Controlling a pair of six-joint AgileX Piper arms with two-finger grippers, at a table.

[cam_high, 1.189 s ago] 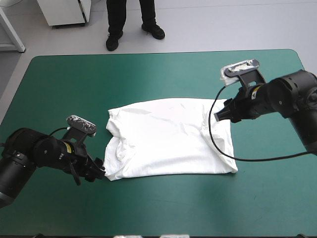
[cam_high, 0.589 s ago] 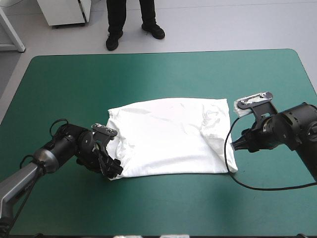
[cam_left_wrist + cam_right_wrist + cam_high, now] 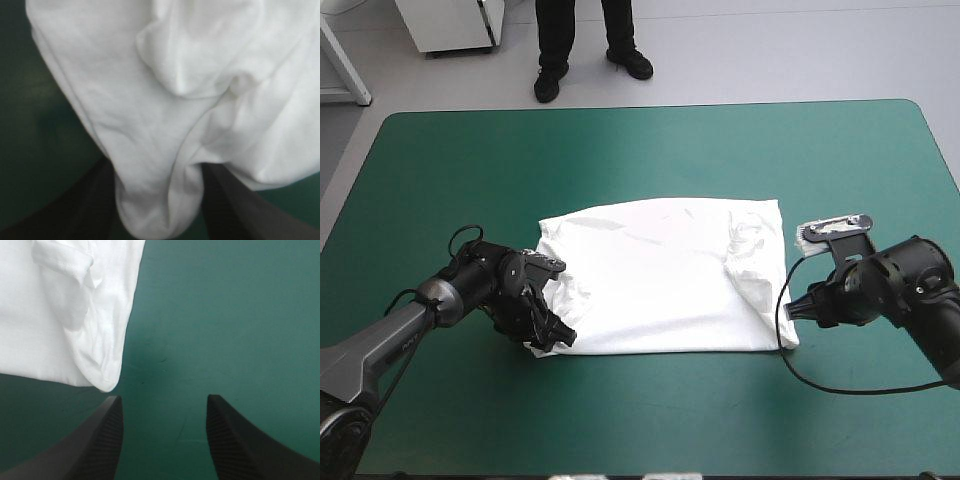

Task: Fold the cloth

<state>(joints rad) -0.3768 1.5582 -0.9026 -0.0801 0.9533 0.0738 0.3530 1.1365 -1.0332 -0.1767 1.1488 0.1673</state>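
The white T-shirt (image 3: 660, 275) lies flat mid-table as a rough rectangle, its right edge rumpled. My left gripper (image 3: 552, 336) is low at the shirt's near-left corner. In the left wrist view that gripper (image 3: 157, 167) is open, its black fingers (image 3: 85, 210) apart on either side of a rounded fold of the T-shirt (image 3: 165, 100). My right gripper (image 3: 800, 309) sits just off the near-right corner. In the right wrist view it (image 3: 164, 397) is open over bare cover, and the T-shirt's corner (image 3: 85, 325) ends just ahead of one finger (image 3: 95, 440).
The teal-green cover (image 3: 650, 420) lies bare all around the shirt, with wide room toward the near edge and the far edge (image 3: 650, 106).
The left arm has come down, lowering its gripper onto the shirt's near-left corner. The right gripper has dropped from over the shirt's right side to just off its near-right corner.
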